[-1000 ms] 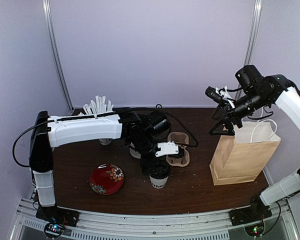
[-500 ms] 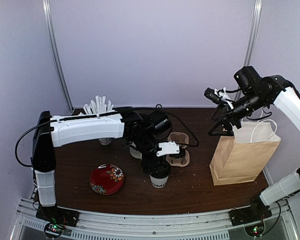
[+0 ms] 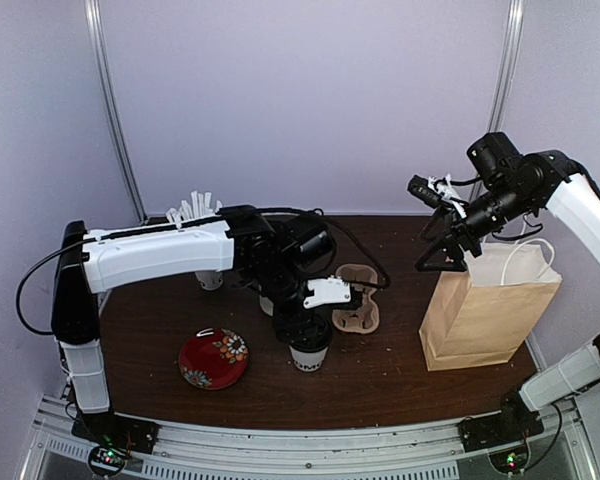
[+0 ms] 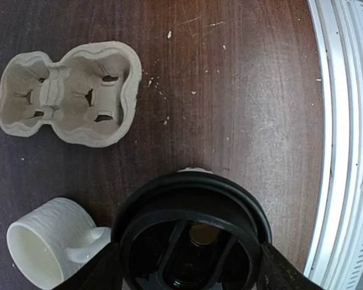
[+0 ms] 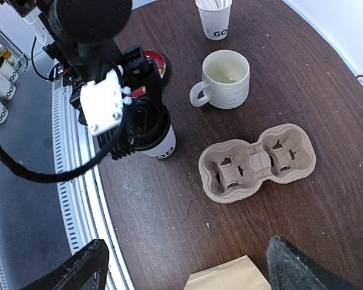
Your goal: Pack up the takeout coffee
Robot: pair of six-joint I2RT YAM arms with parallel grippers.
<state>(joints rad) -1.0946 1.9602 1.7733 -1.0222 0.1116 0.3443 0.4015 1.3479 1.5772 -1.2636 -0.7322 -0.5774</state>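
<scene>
Dark wood table (image 3: 400, 380): left gripper (image 4: 190, 272) clamps the black lid (image 4: 190, 235) across its rim, seated on the lettered paper cup (image 3: 308, 358), likely carrying the lidded cup to the left. Cup carrier (image 3: 358, 300) at 1 o'clock of the cup. Right gripper (image 3: 443, 262) wide open, empty, over the paper bag (image 3: 485, 310), probably waiting.

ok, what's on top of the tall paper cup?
The black lid, gripped by the left claw. Whether it's seated can't be told; the cup interior is covered.
</scene>
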